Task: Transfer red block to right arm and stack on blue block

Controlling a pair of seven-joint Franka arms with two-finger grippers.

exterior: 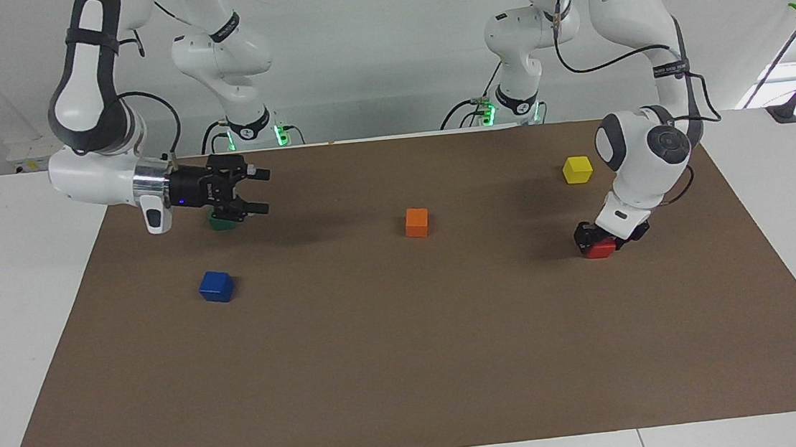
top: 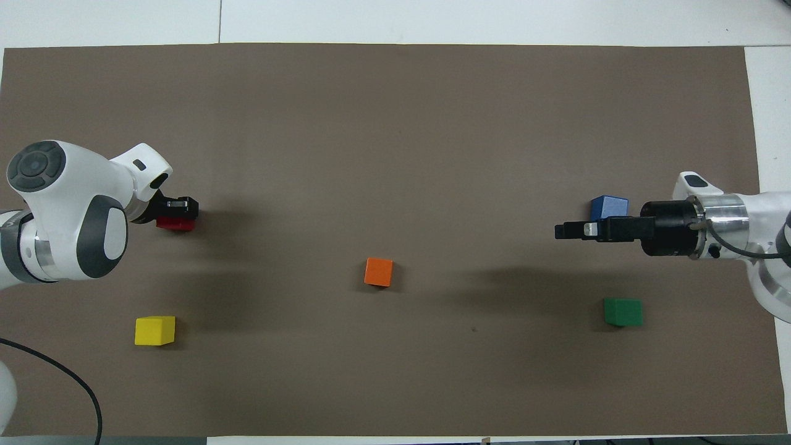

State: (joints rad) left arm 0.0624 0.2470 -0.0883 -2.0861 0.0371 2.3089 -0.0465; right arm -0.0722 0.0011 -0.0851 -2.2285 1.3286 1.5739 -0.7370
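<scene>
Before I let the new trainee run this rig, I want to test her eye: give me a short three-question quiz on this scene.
1. True or false: the left claw is down at the red block.
2. Which block lies nearest the middle of the mat? A) yellow block B) orange block C) green block
3. Fill in: the right claw hangs in the air, pointing sideways; in the facing view it partly hides the ____ block, while the blue block sits in plain sight.

Key: 1 true; 2 B; 3 green.
</scene>
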